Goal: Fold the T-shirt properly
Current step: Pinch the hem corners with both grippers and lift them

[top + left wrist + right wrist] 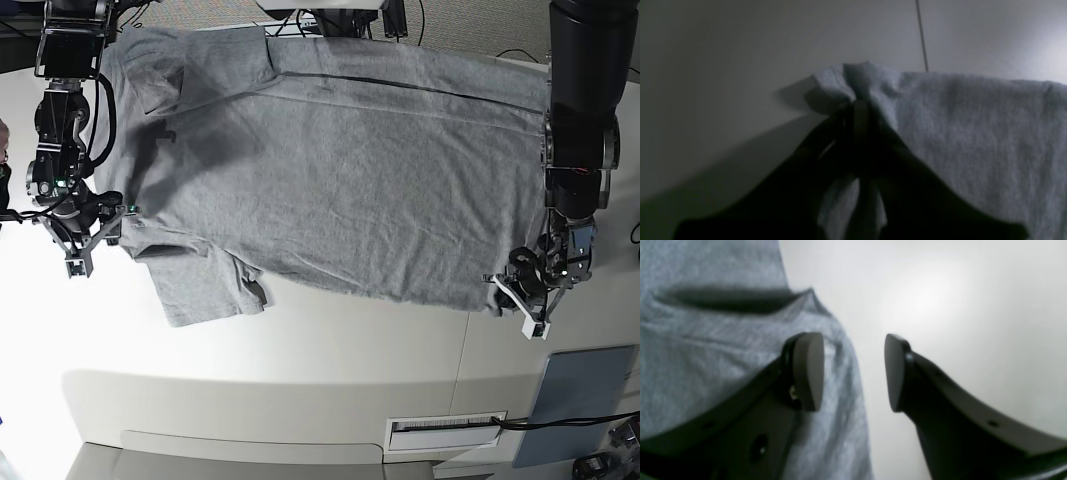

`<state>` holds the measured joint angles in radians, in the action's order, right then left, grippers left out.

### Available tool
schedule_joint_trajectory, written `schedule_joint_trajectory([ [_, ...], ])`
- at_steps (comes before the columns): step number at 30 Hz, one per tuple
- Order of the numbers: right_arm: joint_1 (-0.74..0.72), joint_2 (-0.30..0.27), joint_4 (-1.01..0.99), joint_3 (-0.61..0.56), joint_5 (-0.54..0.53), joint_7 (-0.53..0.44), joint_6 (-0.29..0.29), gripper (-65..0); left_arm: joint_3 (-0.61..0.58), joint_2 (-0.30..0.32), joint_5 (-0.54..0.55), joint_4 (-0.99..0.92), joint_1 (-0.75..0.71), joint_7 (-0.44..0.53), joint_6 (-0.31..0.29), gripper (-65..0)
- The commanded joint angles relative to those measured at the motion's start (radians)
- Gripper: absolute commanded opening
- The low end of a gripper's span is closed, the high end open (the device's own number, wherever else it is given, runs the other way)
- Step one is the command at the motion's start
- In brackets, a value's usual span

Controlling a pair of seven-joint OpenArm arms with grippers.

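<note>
The light grey T-shirt (340,170) lies spread across the white table (330,350), plain side up, no lettering showing. One sleeve (205,285) points toward the front left. My left gripper (508,290) is at the shirt's front right hem corner; in the left wrist view it (858,100) is shut on a bunched pinch of the grey cloth (973,133). My right gripper (103,238) is at the shirt's left edge by the sleeve. In the right wrist view it (853,373) is open and empty, one pad (808,370) over the cloth (706,340), the other over bare table.
A flat blue-grey panel (580,400) lies at the front right corner. A slotted white label plate (445,430) sits at the front edge. Cables and equipment (330,15) crowd the back edge. A table seam (922,36) runs past the held corner.
</note>
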<state>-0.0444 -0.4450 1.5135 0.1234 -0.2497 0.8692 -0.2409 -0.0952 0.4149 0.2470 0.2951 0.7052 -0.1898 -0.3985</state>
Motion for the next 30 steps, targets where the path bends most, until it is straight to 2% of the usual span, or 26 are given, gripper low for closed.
schedule_joint_trajectory([
  [1, -0.024, -0.017, 0.006, 0.008, 0.012, -0.034, -0.013, -36.0, -0.001, 0.001, -0.023, 0.000, 0.012, -0.049, 0.017, -65.0],
  [3, -0.052, -0.014, -0.042, 0.008, 0.011, -0.061, -0.054, -36.0, -0.001, 0.001, -0.023, 0.000, 0.012, -0.049, 0.012, -65.0],
  [5, -0.105, -0.010, -0.121, -0.002, -0.008, -0.074, -0.070, -36.0, -0.001, 0.000, -0.023, 0.000, 0.012, -0.049, -0.008, -65.0],
  [14, -0.432, -0.006, -0.531, -0.226, -0.048, -0.041, -0.051, -36.0, -0.001, -0.005, -0.023, 0.000, 0.009, -0.058, -0.018, -65.0],
  [18, -0.538, 0.034, -0.689, -0.272, -0.058, -0.032, -0.047, -36.0, -0.001, -0.005, -0.023, 0.000, 0.009, -0.065, -0.018, -65.0],
  [20, -0.577, 0.060, -0.774, -0.273, -0.057, -0.041, -0.055, -36.0, -0.001, -0.005, -0.023, 0.000, 0.009, -0.065, -0.018, -65.0],
  [24, -0.630, 0.102, -0.914, -0.273, -0.056, -0.055, -0.109, -36.1, -0.001, -0.005, -0.023, 0.000, 0.009, -0.065, -0.018, -65.0],
  [30, -0.636, 0.140, -0.992, -0.273, -0.056, -0.023, -0.128, -36.1, -0.001, -0.005, -0.023, 0.000, 0.007, -0.064, -0.018, -65.0],
])
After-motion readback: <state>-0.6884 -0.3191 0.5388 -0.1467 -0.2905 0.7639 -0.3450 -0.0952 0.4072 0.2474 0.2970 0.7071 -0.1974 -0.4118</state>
